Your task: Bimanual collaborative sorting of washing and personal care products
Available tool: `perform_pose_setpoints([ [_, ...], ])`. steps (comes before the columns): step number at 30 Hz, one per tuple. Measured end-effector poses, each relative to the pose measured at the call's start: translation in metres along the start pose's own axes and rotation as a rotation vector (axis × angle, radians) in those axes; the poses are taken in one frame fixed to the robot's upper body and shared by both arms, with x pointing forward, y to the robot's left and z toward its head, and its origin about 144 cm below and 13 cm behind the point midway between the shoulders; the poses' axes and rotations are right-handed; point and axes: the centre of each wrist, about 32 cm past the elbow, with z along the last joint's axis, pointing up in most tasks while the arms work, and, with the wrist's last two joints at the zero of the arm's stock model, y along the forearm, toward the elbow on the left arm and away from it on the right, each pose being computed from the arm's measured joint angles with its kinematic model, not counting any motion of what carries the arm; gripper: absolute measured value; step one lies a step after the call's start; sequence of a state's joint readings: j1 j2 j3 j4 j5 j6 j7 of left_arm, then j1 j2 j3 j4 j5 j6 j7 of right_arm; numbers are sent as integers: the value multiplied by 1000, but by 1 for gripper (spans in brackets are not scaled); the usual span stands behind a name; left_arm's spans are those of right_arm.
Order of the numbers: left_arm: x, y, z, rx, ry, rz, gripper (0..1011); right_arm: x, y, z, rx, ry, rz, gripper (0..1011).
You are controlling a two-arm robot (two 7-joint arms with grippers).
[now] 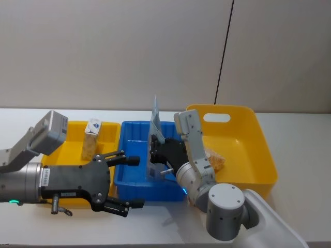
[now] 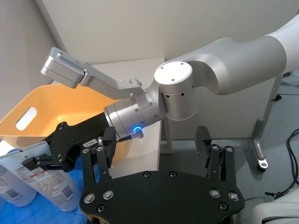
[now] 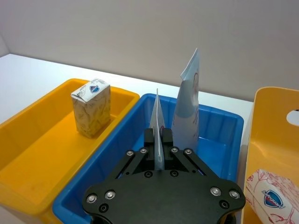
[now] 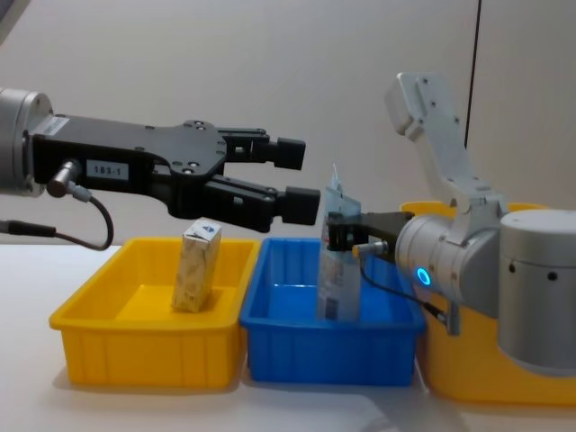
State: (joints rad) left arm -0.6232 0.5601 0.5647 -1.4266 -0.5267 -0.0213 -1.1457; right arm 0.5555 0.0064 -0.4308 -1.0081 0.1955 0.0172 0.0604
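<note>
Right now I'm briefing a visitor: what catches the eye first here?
The right pincer stands over the blue tray, shut on a pale blue tube. The open left pincer hovers above the yellow tray, where a beige carton stands upright.

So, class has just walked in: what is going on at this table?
The right gripper is shut on a pale blue tapering tube, holding it upright in the blue plastic tray beside a second tube. The left gripper hovers open above the trays. A beige carton stands in the yellow tray; a floral-printed pack lies in the yellow handled bin.
</note>
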Motion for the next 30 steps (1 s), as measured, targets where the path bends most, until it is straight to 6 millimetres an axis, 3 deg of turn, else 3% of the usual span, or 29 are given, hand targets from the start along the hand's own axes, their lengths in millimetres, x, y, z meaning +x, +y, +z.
perform_pose_setpoints([
  [7,0,0,0,0,0,0,1001,2,-2,3,8,4,-1,16],
  [18,0,0,0,0,0,0,1001,5,-9,21,54,28,14,5],
  [30,0,0,0,0,0,0,1002,16,-23,56,154,75,35,5],
])
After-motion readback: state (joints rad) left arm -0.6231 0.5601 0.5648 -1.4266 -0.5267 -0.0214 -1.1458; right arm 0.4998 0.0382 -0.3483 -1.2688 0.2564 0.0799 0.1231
